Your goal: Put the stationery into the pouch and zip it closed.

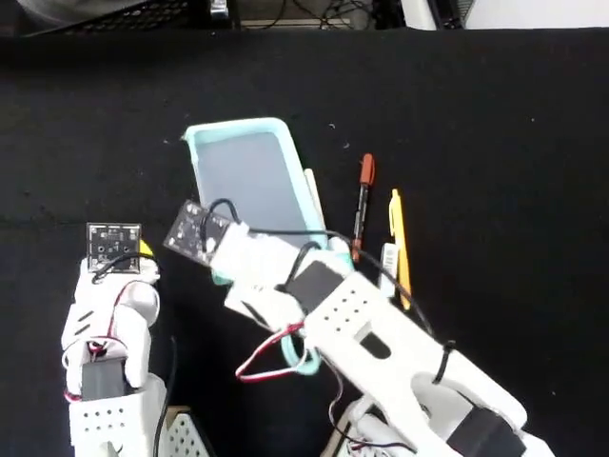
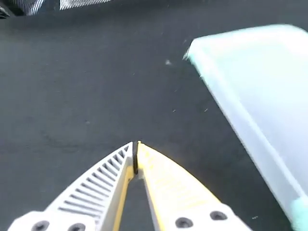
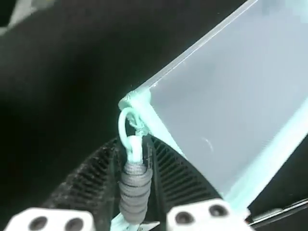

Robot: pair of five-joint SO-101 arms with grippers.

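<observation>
The pale teal pouch lies flat in the middle of the black table. My right gripper is at the pouch's near corner, shut on the small teal pull loop with its wound cord. In the high view the right arm covers the pouch's near end. An orange-capped pen and a yellow pen lie on the table just right of the pouch. My left gripper is shut with nothing in it, left of the pouch, and its yellow fingertip is apart from the pouch.
A thin white stick lies along the pouch's right edge. A teal strap loop and red wires hang under the right arm. Black cloth covers the table, with open room at the back and far right.
</observation>
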